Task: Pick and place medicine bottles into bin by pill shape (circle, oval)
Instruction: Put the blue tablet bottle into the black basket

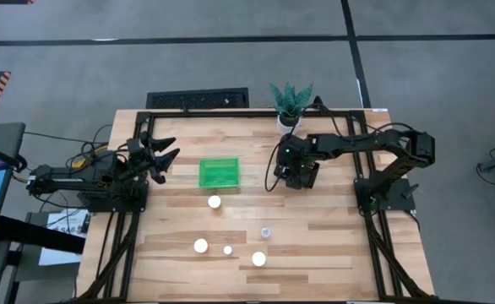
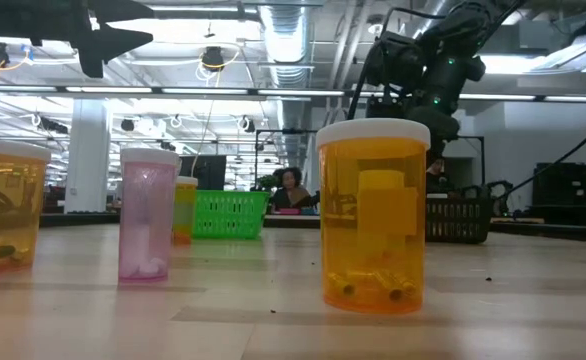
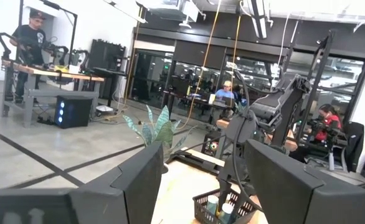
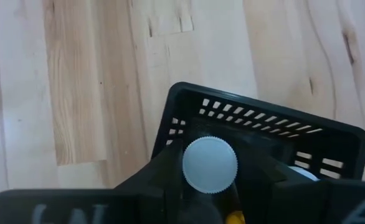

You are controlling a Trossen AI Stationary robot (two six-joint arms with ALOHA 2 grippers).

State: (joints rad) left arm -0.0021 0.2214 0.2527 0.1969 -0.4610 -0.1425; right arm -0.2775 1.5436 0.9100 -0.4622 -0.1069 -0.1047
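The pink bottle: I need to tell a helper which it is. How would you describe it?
On the wooden table, in front of the green basket, stand loose white-capped bottles. The pink bottle is slim, beside the orange bottles; only it has a pink body.

Green basket, black slotted basket

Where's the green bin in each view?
High: green bin mid-table, left of right gripper.
Low: far back, left of centre.
Left wrist: not in view.
Right wrist: not in view.
Landmark: black basket, under the right gripper holding a medicine bottle, shows in low and both wrist views.
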